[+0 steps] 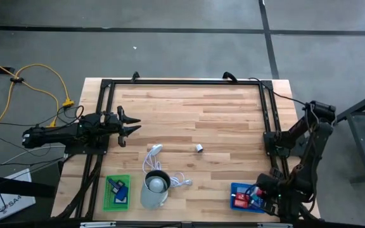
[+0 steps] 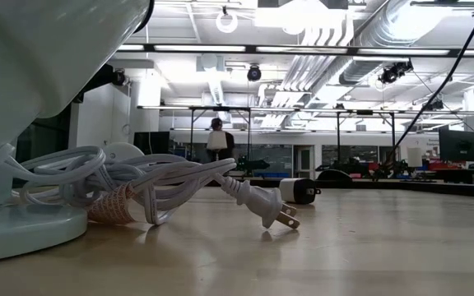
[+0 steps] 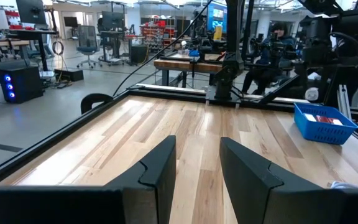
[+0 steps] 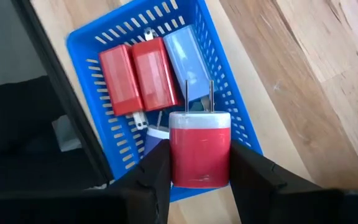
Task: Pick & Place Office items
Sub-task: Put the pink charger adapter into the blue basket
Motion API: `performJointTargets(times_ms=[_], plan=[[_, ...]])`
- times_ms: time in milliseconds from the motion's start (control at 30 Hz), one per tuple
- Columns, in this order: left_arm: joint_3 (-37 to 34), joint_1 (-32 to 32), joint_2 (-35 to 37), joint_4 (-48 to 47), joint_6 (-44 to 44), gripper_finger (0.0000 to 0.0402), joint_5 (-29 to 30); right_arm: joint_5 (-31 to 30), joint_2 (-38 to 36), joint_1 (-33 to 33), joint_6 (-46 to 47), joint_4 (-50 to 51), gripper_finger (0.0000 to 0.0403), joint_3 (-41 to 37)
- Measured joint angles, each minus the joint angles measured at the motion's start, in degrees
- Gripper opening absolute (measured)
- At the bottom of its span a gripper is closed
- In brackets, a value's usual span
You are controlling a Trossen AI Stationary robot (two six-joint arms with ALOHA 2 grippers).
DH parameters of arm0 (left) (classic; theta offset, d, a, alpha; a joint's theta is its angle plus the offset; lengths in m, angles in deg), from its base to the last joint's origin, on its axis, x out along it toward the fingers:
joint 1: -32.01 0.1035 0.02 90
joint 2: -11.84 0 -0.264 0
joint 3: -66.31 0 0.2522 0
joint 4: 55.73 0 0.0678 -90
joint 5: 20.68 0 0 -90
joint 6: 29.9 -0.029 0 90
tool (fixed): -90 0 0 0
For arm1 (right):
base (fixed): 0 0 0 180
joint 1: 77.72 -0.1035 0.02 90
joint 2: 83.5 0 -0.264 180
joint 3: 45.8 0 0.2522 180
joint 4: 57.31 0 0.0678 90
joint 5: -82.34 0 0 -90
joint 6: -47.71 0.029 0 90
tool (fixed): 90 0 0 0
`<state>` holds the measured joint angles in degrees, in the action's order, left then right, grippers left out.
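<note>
A red and white blocky plug adapter with two metal prongs (image 4: pixel 199 149) sits clamped between the two dark fingers of the right hand (image 4: pixel 199 177), prongs pointing away from the wrist. Directly beneath that hand lies a blue slotted plastic basket (image 4: pixel 229 93) (image 1: pixel 236 188), and in it, just beyond the held adapter's prongs, rest two red blocky adapters (image 4: pixel 138 74) side by side and touching, with a pale blue blocky adapter (image 4: pixel 188 59) next to them; a dark blue piece (image 4: pixel 156 138) shows partly hidden under the hand. The basket stands on the pale wooden bench (image 1: pixel 220 120) at its near right corner.

Well away from the right hand, toward the middle of the bench, a tiny white blocky piece (image 1: pixel 199 147) (image 2: pixel 300 191) lies alone. Between it and the left side lie a white coiled cable with a two-prong plug (image 2: pixel 171 185) (image 1: pixel 154 152) and a pale grey-green cup (image 1: pixel 155 188), the cable touching the cup. Beside the cup a green slotted plastic basket (image 1: pixel 108 201) holds blue pieces (image 1: pixel 118 189).

The left hand (image 1: pixel 130 126) (image 3: pixel 197 168) hovers at the left edge of the bench, its fingers parted and holding nothing, with bare wood ahead of it and the blue basket far off across the bench
</note>
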<state>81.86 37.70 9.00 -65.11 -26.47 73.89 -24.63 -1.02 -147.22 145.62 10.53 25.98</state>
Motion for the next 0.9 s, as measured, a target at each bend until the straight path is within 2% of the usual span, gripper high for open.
performJointTargets(times_ms=[300, 733, 900], plan=[[0.0, 0.02, 0.01, 0.0, -0.01, 0.012, 0.0, 2.53, 5.1, -0.01, 0.03, -2.7, 0.0119, 0.0], [-0.01, 0.02, 0.01, -0.01, 0.0, 0.012, 0.0, 3.84, 7.34, 0.01, 1.35, -4.91, 0.0123, 0.0], [-0.01, 0.0, -0.01, 0.0, -0.01, 0.012, 0.0, 3.77, 7.34, 0.01, 1.52, -5.14, 0.0146, 0.0]])
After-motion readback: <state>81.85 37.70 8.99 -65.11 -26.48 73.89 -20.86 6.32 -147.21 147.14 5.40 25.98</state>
